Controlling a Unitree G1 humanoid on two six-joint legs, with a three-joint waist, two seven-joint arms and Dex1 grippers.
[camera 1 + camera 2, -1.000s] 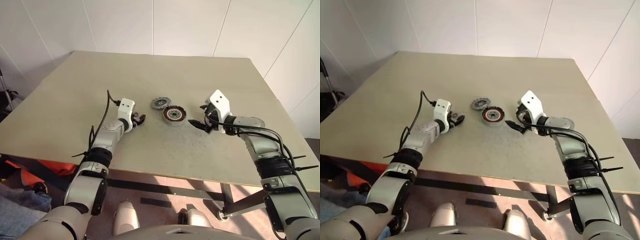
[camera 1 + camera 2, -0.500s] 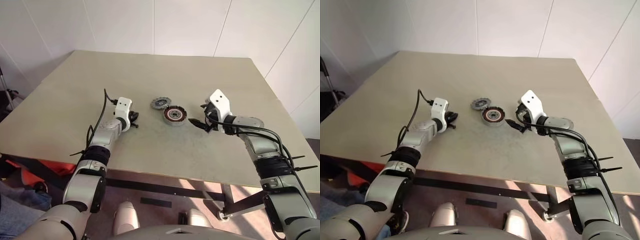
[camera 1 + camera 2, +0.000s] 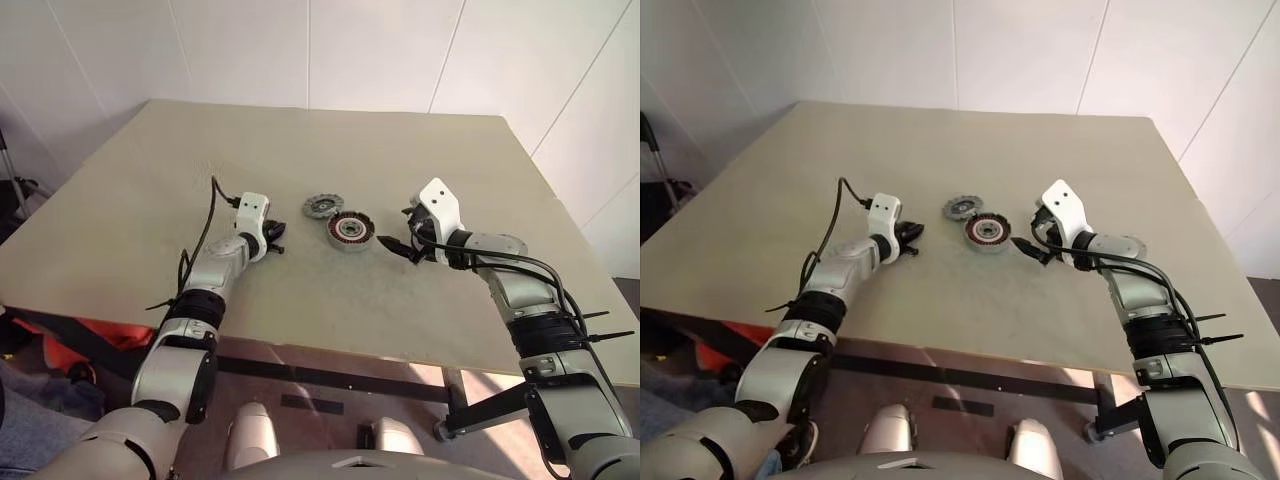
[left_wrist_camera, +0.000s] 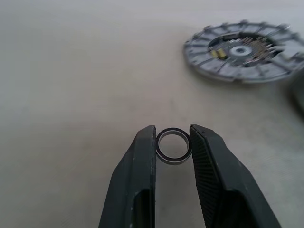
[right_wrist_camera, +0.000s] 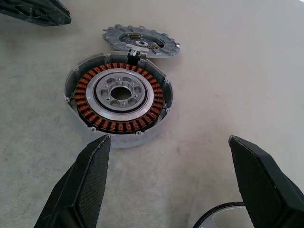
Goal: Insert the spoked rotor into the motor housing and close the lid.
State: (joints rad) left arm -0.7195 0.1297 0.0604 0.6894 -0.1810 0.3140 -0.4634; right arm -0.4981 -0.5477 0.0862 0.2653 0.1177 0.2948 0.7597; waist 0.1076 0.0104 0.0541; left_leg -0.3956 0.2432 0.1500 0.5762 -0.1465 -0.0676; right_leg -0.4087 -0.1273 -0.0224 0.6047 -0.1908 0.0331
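Observation:
The motor housing (image 3: 349,230), a silver cup with a copper winding ring, lies at the table's middle. The spoked rotor (image 3: 322,206), a grey notched disc, lies flat just behind it, touching its rim. My left gripper (image 4: 173,137) is to the housing's left, shut on a small dark-edged metal ring (image 4: 174,146). The rotor (image 4: 242,50) lies beyond its tips. My right gripper (image 5: 168,138) is open just right of the housing (image 5: 118,97), pointing at it, nothing between its fingers. I cannot tell which thing is the lid.
The curved dark-rimmed edge of a round thing (image 5: 216,216) shows on the table right under my right gripper. The beige table (image 3: 150,200) is bare to the left and behind the parts. Its front edge runs close under both forearms.
My left gripper's fingers have closed on the small ring, and the hand has shifted a little toward the housing. The right arm has stayed put.

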